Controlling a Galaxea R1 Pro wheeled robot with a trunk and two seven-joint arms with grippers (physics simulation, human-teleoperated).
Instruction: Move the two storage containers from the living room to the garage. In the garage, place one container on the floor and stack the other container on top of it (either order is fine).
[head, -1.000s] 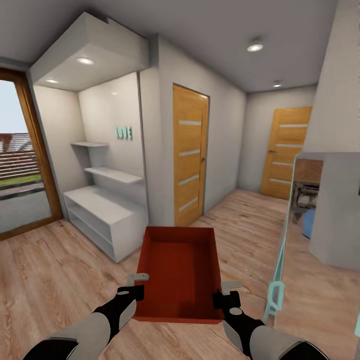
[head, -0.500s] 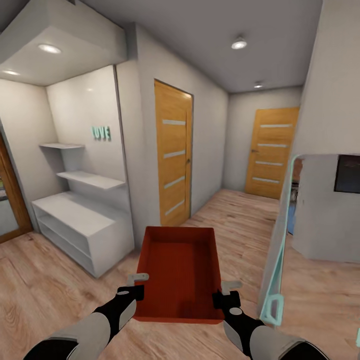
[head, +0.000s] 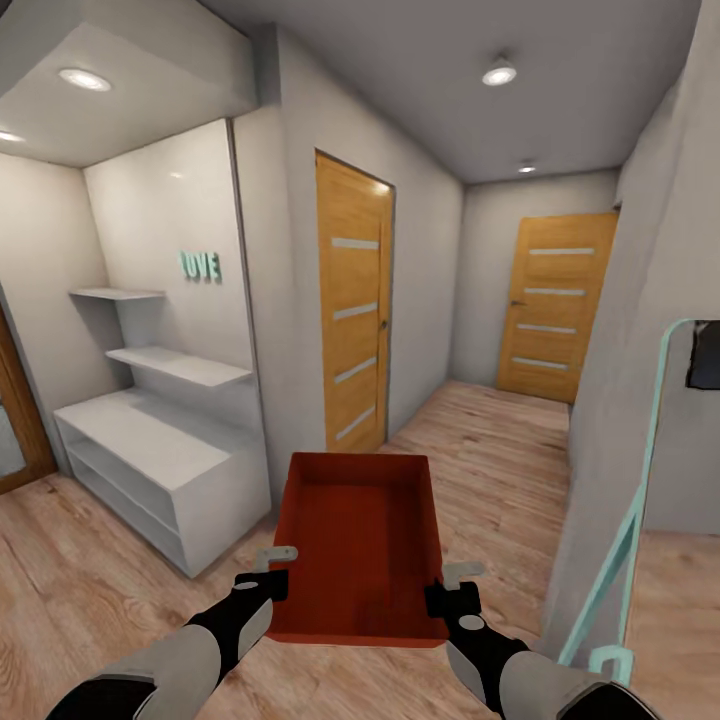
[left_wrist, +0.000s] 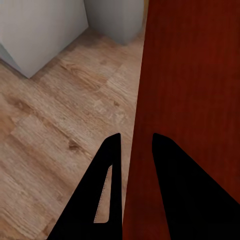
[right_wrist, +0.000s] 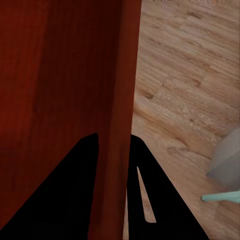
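A hallway with off-white plaster walls (head: 300, 250) and a grey ceiling (head: 440, 60) runs ahead, floored with light wood planks (head: 490, 440) that reach from the near foreground to the far end. On the robot's left, a glossy white alcove (head: 150, 230) holds a low white open-fronted cabinet (head: 150, 470), with 2 white floating shelves (head: 180, 365) above it and small teal letters (head: 199, 265) on the back wall. An orange wooden door with 4 pale horizontal panes (head: 355, 310) stands shut in the left wall past the alcove; a second door of the same kind (head: 555, 305) closes the far end of the hallway. On the right, a pale teal frame edge (head: 625, 530) leans along the near wall. 4 round recessed lights (head: 498, 74) glow in the ceiling.

The orange-red rectangular lidless storage container (head: 360, 535) is held level above the plank floor, in front of the robot, between both arms. The left gripper (head: 268, 572) clamps the container's left wall: in the left wrist view its 2 black fingers (left_wrist: 112, 180) sit on either side of the red wall (left_wrist: 190, 100). The right gripper (head: 452, 590) clamps the right wall the same way, 1 finger (right_wrist: 75, 190) inside and 1 outside the container (right_wrist: 60, 75)
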